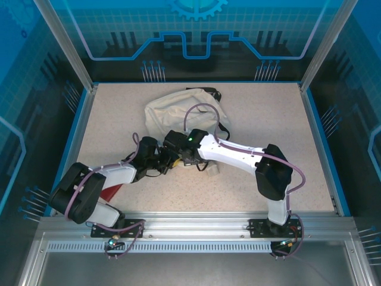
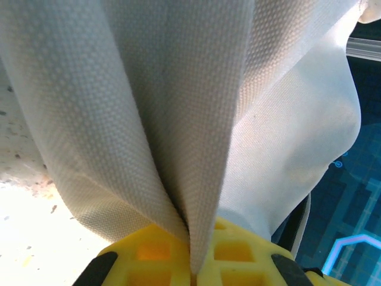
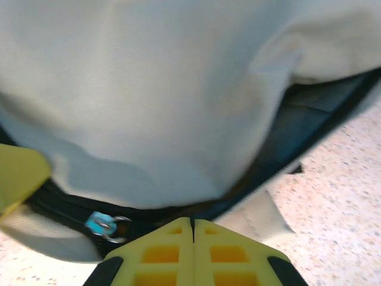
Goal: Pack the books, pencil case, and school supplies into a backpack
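Cream backpack (image 1: 178,108) slumped toward twelve o'clock on the speckled table (image 1: 274,113), with both my arms reaching in at it.
Top view: soft crumpled cloth, dark straps; a flat red piece (image 1: 111,192) under my left arm at eight o'clock. Left wrist: left gripper (image 2: 193,253) pinches a pebbly woven fold. Right wrist: right gripper (image 3: 192,229), its yellow waffled fingers pressed together, black zip line above, blue-silver zip pull (image 3: 104,226) at nine o'clock.

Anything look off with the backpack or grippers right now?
Backpack lies slumped and crumpled. Left gripper pinches a fold of its fabric; right gripper is shut beside the zip, apparently empty. No damage visible.
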You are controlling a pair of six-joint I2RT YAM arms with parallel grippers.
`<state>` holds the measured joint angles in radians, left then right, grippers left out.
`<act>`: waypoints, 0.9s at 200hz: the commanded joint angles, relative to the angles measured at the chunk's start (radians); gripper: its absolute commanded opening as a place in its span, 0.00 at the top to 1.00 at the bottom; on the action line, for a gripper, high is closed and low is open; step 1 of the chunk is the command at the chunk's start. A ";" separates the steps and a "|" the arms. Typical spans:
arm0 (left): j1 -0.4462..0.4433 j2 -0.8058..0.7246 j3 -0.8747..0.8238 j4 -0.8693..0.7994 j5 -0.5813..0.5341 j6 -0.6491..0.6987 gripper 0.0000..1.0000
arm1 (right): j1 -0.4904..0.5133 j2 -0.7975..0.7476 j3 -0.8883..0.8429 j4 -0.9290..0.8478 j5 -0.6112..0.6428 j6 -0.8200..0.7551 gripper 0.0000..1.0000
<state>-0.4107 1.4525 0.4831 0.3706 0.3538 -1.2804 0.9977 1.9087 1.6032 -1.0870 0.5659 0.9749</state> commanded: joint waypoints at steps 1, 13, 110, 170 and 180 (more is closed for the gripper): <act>0.016 0.018 -0.006 -0.069 -0.098 0.045 1.00 | -0.035 0.003 0.017 -0.230 0.146 0.087 1.00; 0.015 0.021 -0.008 -0.050 -0.088 0.047 1.00 | -0.037 -0.007 0.017 -0.180 0.121 0.033 1.00; 0.015 0.067 -0.026 0.117 0.008 0.070 0.96 | -0.134 -0.105 -0.119 0.264 -0.406 -0.195 0.42; 0.015 0.076 -0.032 0.125 0.016 0.071 0.95 | -0.233 -0.047 -0.150 0.346 -0.607 -0.353 0.35; 0.016 0.076 -0.032 0.124 0.016 0.071 0.95 | -0.247 -0.033 -0.146 0.345 -0.632 -0.378 0.35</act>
<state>-0.4023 1.5177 0.4641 0.4572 0.3553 -1.2381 0.7876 1.8355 1.4654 -0.7784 0.0555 0.6903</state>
